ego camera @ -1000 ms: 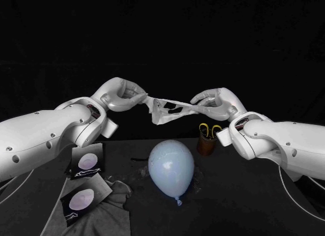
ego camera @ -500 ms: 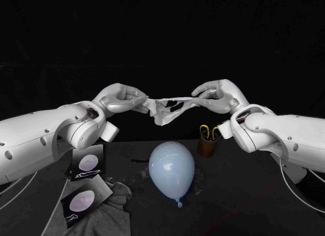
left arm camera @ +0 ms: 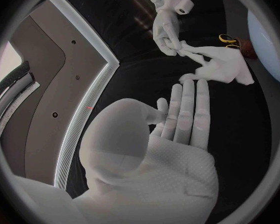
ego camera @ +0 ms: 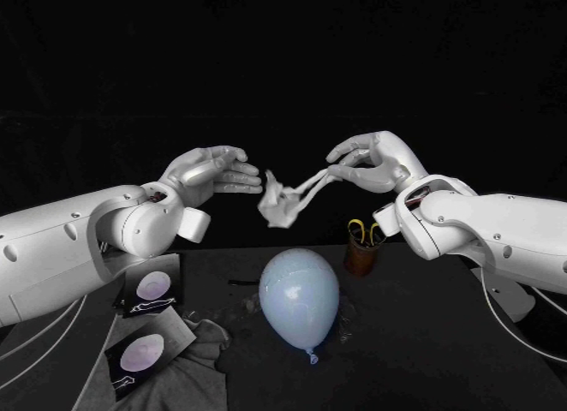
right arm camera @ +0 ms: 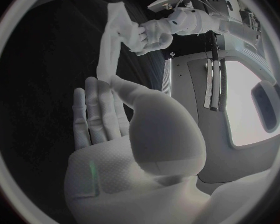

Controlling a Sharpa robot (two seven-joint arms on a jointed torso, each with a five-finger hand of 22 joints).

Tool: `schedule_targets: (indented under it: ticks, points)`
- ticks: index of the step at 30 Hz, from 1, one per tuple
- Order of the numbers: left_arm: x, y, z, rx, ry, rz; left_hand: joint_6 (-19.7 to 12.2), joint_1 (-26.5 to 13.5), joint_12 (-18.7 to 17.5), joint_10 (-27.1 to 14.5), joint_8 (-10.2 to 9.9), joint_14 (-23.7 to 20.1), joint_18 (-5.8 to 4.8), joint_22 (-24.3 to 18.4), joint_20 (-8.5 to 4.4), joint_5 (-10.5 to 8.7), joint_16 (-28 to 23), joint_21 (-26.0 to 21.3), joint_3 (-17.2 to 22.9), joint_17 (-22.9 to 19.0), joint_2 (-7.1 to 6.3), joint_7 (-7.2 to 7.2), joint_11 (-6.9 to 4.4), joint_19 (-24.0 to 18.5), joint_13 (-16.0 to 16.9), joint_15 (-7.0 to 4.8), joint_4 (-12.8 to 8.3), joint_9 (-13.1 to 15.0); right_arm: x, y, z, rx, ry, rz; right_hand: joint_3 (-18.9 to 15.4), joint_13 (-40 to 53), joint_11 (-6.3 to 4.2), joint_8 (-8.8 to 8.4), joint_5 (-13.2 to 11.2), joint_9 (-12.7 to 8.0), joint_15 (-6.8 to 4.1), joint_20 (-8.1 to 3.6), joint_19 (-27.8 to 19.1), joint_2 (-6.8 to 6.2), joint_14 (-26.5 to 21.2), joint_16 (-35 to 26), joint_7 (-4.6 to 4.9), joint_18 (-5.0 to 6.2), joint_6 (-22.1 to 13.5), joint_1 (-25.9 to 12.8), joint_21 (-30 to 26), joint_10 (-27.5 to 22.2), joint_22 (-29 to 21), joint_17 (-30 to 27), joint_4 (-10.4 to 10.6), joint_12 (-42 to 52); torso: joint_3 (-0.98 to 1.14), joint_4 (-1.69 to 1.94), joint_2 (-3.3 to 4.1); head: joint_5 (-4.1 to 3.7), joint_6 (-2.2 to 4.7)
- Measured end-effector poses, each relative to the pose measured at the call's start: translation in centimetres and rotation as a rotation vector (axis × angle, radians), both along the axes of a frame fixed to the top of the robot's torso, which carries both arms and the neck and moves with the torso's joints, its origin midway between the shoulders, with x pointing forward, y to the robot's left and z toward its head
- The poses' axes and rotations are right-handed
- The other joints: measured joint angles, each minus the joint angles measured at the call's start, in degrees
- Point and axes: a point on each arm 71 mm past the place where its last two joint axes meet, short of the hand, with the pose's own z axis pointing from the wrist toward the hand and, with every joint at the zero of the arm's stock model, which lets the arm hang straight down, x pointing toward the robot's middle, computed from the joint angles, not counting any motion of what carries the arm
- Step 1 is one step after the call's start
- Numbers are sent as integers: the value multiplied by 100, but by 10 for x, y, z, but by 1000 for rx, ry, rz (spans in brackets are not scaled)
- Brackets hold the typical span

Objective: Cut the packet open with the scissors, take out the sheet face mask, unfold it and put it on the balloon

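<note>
Items placed by reference to the balloon (ego camera: 299, 295), which is lying on the black table (ego camera: 456, 351) with its knotted end pointing toward the robot. Far packet (ego camera: 151, 288) and near packet (ego camera: 140, 351): two dark packets, each carrying a pale oval print, are lying flat to the left of the balloon. The near one is resting against a grey cloth (ego camera: 199, 342) that is bunching up just beside the balloon's lower left. Left hand (ego camera: 213, 171): it is hovering above and to the left of the balloon, released, with its fingers stretching out straight and apart and nothing between them. The left wrist view is showing the mask just past those fingertips, and whether they are touching it cannot be told. Sheet face mask (ego camera: 283, 199): it is hanging crumpled in the air above the balloon and well apart from it, with a twisted strip running up to the right. Right hand (ego camera: 367, 161): it is hovering above and slightly right of the balloon, pinching that strip between thumb and fingers. Scissors (ego camera: 367, 227): they are standing with yellow handles up in a brown cup (ego camera: 359, 255) just beside the balloon's upper right.
</note>
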Motion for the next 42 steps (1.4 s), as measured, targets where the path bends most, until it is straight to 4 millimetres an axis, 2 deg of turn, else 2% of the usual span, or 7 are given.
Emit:
schedule_targets:
  ticks: [19, 22, 25, 27, 29, 36, 42]
  points:
    - [-9, 1, -7, -31, 55, -44, -88, -154, 975, -606, 185, 759, -7, 5, -273, -1, 318, 79, 90, 363, -50, 5, -104, 832, 332, -219, -67, -297, -10, 18, 1, 2, 8, 54, 0, -6, -1, 0, -8, 5, -3, 0, 0, 0, -3, -1, 0, -40, 0, 0, 22, 0, 13, -3, 0, 23, 4, 0, -5, -26, 31]
    - [-11, 1, -14, -9, 55, -46, 64, -16, 870, -645, -102, 539, -8, -5, -241, 1, 196, -46, -20, 400, -187, 2, -65, 658, 169, -169, -290, -635, -12, 19, 0, 2, 12, 61, 0, -6, 0, 0, 2, 4, -10, 0, 0, 0, -11, -1, 0, -40, 0, 0, 22, 0, 14, -3, 0, 23, 3, 0, -5, -46, 32]
    - [-12, 0, -21, 20, 41, -38, 300, 23, 497, -723, -657, -70, -22, -36, -134, 14, -117, -292, -696, 353, -948, 17, 19, 172, -113, -5, -739, -1157, -13, 21, 0, 2, 16, 66, 0, -6, 0, 0, 3, 4, -10, 0, 0, 0, -11, -1, 0, -41, 0, 0, 21, 0, 14, -4, 0, 23, -1, 3, -5, -47, 35]
    - [-12, 0, -26, 42, 26, -33, 918, 100, -131, -428, -1639, -456, -62, -10, 45, 12, -313, -289, -1350, 317, -1267, 74, 78, -546, -616, 88, -852, -2130, -14, 23, 0, 3, 18, 71, 0, -6, 0, 0, 4, 4, -9, 0, 0, 0, -11, -1, 0, -42, 0, 0, 21, 1, 14, -4, 0, 23, -1, 3, -3, -47, 36]
    - [-13, -3, -32, 71, 2, -28, 1118, 136, -454, -249, -2065, -755, -160, -21, 195, 12, -484, -378, -1653, 258, -1455, 109, 63, -978, -869, 167, -875, -2547, -16, 25, 0, 4, 19, 78, 0, -5, 1, 0, 4, 4, -9, 0, 0, 0, -11, -1, 0, -42, 0, 0, 21, 1, 13, -5, 0, 23, -1, 3, -2, -48, 36]
    - [-16, -17, -51, 168, -96, -25, 1750, 366, -1410, 240, -2935, -1220, -198, -15, 380, 12, -758, -391, -2416, 75, -1586, 218, 90, -1740, -1534, 298, -857, -3424, -20, 35, 0, 7, 22, 106, 0, -6, 4, 0, 2, 3, -8, 0, 0, 0, -12, -1, 0, 18, 0, 0, 21, 4, 12, 0, 0, 23, 0, 1, 3, -54, 62]
    - [-18, -29, -62, 221, -163, -13, 1939, 604, -1723, 428, -3151, -1234, -199, 8, 372, 13, -758, -349, -2581, 26, -1421, 254, 63, -1725, -1596, 283, -868, -3667, -23, 38, 0, 8, 23, 118, 0, -11, 10, 0, 0, 2, 1, 0, 0, 0, -20, -1, 0, 19, 0, 0, 21, 10, 25, 0, 0, 23, 0, -6, 1, -63, 70]
